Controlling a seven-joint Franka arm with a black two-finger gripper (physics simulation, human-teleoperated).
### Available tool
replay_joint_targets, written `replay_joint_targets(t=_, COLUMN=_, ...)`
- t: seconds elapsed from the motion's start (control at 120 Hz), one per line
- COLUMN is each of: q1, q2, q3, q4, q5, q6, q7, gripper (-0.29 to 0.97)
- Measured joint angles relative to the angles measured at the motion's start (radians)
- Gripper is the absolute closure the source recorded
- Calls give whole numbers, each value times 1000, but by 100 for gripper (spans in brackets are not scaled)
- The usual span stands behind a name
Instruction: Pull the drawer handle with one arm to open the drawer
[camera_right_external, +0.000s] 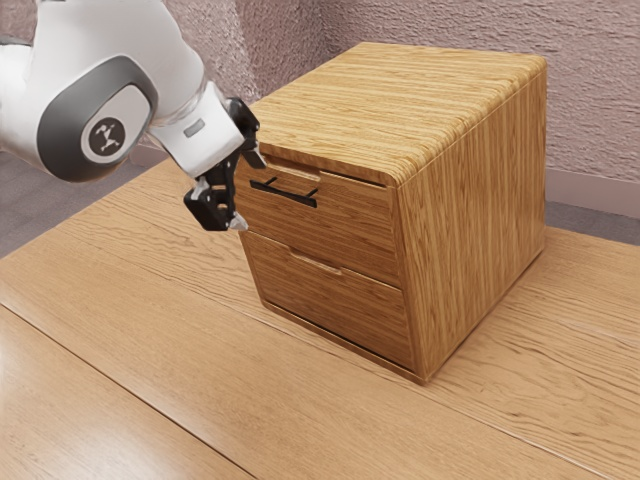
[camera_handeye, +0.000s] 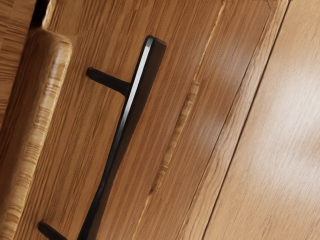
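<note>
The broad worktop of warm brown wood-grain planks (camera_right_external: 150, 380) stretched across the foreground, and a thin dark seam crossed it on a diagonal. Behind it rose a rough, pinkish-grey plastered wall (camera_right_external: 600, 80) with a pale skirting board (camera_right_external: 600, 192) along its foot. A dull grey floor (camera_right_external: 40, 205) lay beyond the worktop's far edges, on either side.

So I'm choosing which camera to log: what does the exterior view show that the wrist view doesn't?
The exterior view adds the whole light wooden two-drawer cabinet, the white robot arm and its black claw by the cabinet's front. The wrist view adds a close look at the short black posts holding the long black bar handle off the wood. Both: that handle, the wooden top drawer front and the wooden table.
</note>
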Motion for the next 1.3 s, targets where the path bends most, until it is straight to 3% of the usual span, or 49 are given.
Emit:
replay_joint_targets(t=0.475, q1=-40, q2=-70, q3=-1, q4=-144, q5=2, q6=174, q7=153, gripper=2)
replay_joint_targets(t=1.3, q1=-42, q2=-33, q3=13, q4=-191, q5=3, q6=257, q7=264, gripper=2)
